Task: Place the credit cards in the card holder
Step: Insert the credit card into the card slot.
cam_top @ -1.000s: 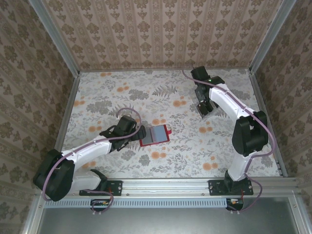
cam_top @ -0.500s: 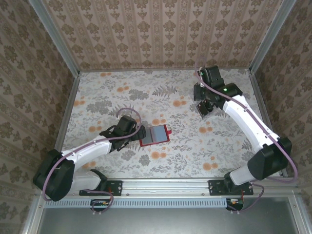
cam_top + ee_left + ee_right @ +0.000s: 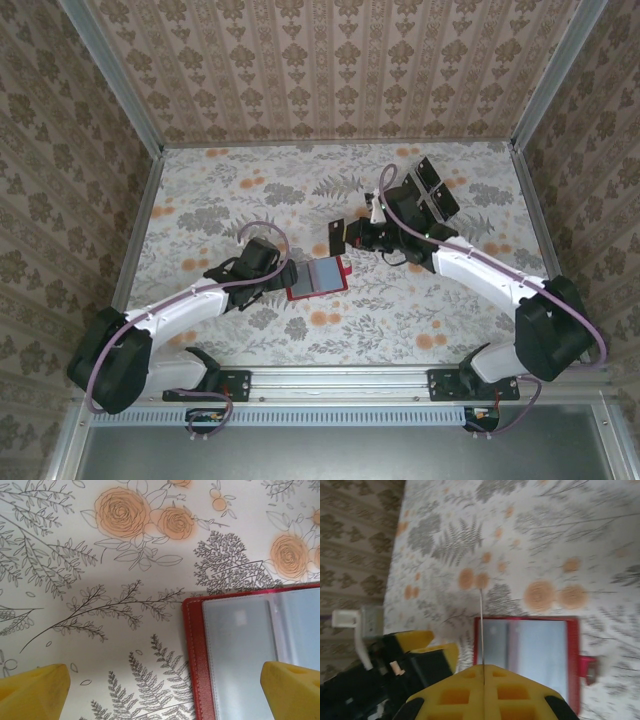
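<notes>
Right gripper jaws are pinched shut on one credit card, held edge-on near the far edge of the open card holder mid-table. Left gripper jaws are wide, over the holder's outer left edge, gripping nothing. The pockets look grey and empty, so I'd say no card is in yet, and more dark cards wait far right on the table, well apart from the holder.

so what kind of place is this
Probably a robot test booth rather than a real room: wallpapered panels held in aluminium framing, a floral-print tabletop, and a left arm and right arm bolted to a rail at its near edge.
</notes>
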